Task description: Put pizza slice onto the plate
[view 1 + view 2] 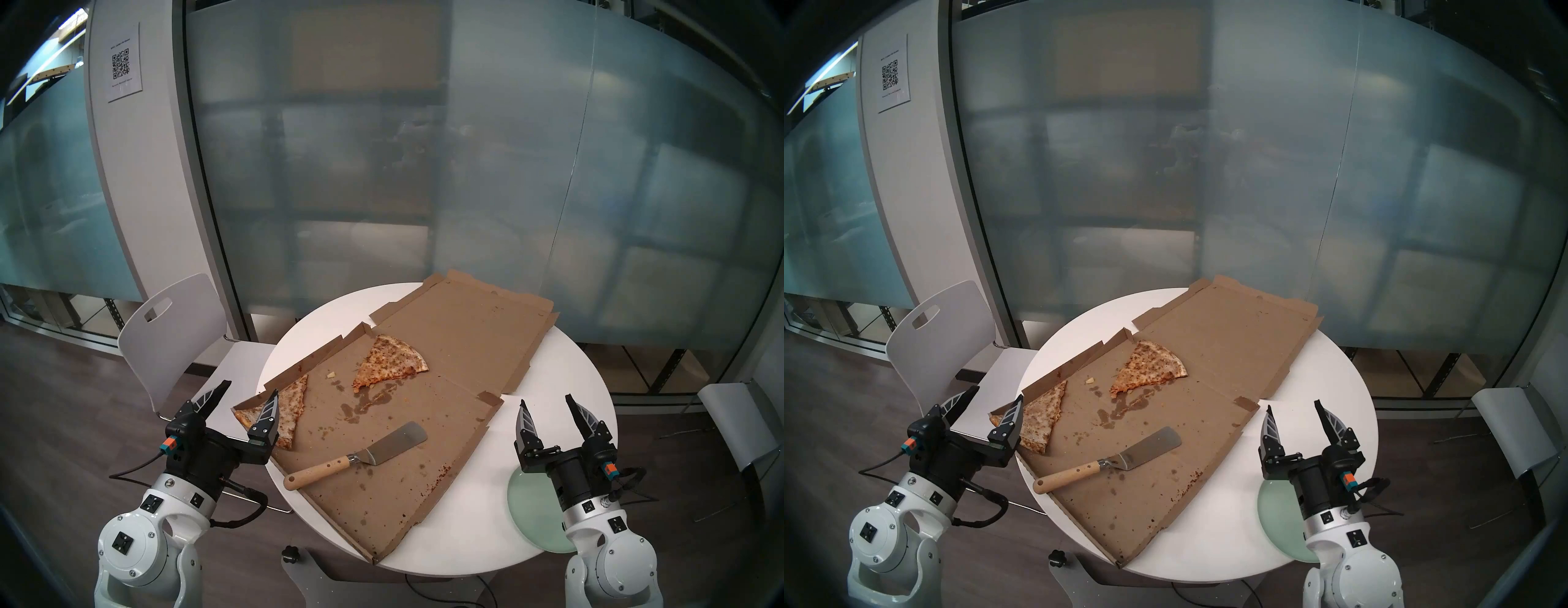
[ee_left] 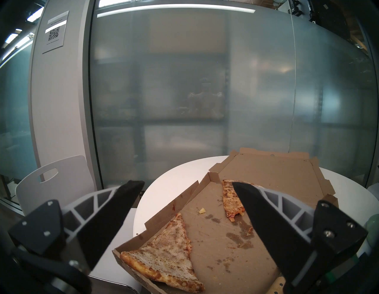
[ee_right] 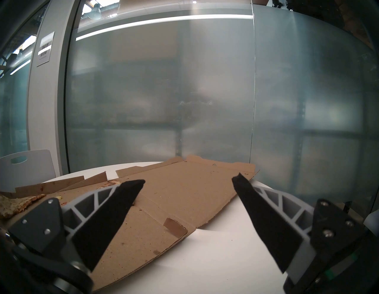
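The left gripper (image 1: 250, 388) stands with its jaws spread wide and holds nothing; it hangs level beside the round white table's (image 1: 551, 382) left edge, touching nothing, one finger (image 2: 264, 223) showing in front of the box in the wrist view. The right gripper (image 1: 547, 401) is likewise spread wide and empty, level above the table's right side, clear of everything.

Just beyond the left gripper, the pizza slice (image 1: 292, 407), long, narrow and pale with brown speckles, lies in the near left corner of the opened cardboard pizza box (image 1: 466, 348), its crust toward the box's left corner and its tip pointing along the left wall. Below the right gripper and its arm, the mint-green plate (image 1: 530, 505) sits at the table's near right edge, partly hidden by the arm, well apart from the slice.

Between them, a spatula (image 1: 360, 458) with a wooden handle rests on the box floor near its front edge. A shorter, more orange slice (image 1: 390, 361) lies farther back, near the fold of the box, with grease stains beside it.
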